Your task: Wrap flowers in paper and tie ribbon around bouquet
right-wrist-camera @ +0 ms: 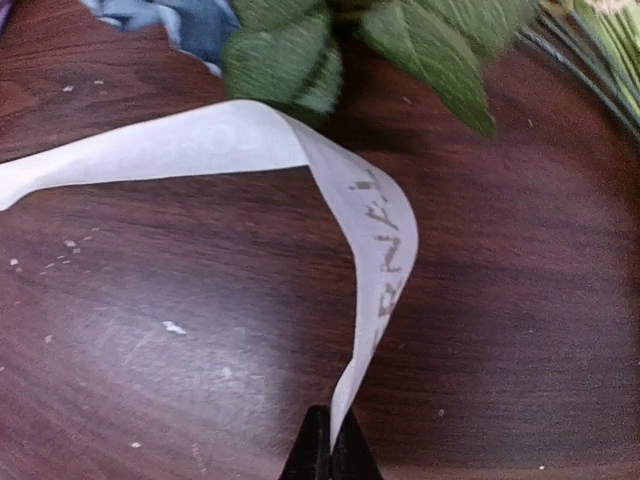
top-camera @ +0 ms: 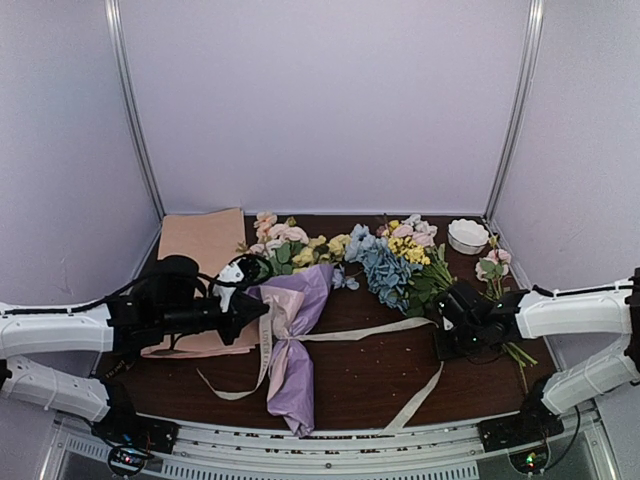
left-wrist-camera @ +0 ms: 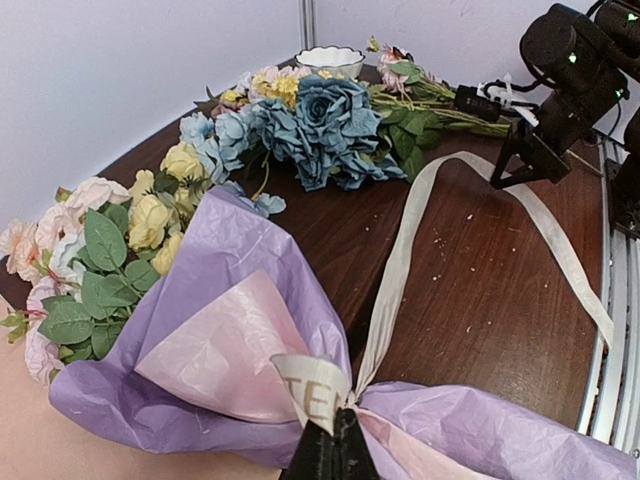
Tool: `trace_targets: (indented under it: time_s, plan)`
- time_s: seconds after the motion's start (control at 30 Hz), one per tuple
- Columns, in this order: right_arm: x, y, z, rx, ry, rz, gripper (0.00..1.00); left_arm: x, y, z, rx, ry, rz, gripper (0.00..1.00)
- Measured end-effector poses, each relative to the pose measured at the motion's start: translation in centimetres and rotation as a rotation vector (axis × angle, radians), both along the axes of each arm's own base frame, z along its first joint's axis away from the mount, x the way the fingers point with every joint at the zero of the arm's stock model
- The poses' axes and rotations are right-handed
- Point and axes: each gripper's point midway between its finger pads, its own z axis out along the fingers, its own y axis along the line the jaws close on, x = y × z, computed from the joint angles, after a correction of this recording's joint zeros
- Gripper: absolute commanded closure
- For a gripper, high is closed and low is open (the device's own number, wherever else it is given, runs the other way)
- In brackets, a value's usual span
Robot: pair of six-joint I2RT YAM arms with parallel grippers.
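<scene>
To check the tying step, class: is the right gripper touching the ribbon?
Touching. The right wrist view shows the ribbon running down into the right gripper, pinched between its shut jaws.

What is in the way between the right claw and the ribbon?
Nothing visible. The right gripper is shut on the ribbon, and the left gripper pinches it at the bouquet.

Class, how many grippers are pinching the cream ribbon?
2. The left gripper pinches the ribbon at the waist of the bouquet; the right gripper pinches it farther along, beside the blue hydrangea bunch.
</scene>
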Motion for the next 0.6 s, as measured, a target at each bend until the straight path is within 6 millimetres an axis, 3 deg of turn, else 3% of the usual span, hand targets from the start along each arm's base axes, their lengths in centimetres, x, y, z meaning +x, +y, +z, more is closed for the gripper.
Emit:
trace_targets:
  time_s: [0.1, 0.17, 0.33, 0.4, 0.47, 0.6]
  plan:
    - [0.3, 1.8, 2.7, 0.025, -0.044, 0.101, 1.00, -0.3, 0.1, 0.0, -0.008, -0.005, 0.004, 1.00]
    - [1.0, 4.7, 6.4, 0.072, -0.106, 0.204, 1.00, -0.6, 0.1, -0.1, -0.011, -0.006, 0.001, 1.00]
    - [4.0, 16.0, 23.1, 0.381, -0.402, 0.467, 1.00, -2.4, -0.5, -1.1, -0.010, -0.025, -0.022, 1.00]
    - [4.7, 20.4, 28.1, 0.486, -0.487, 0.551, 1.00, -2.9, -0.7, -1.4, -0.008, -0.035, -0.026, 1.00]
    - [5.4, 25.0, 31.1, 0.569, -0.532, 0.621, 1.00, -3.2, -0.8, -1.4, -0.017, -0.050, -0.025, 1.00]
    - [5.1, 34.4, 32.1, 0.660, -0.528, 0.752, 1.00, -3.4, -0.9, -0.7, -0.059, -0.084, -0.010, 1.00]
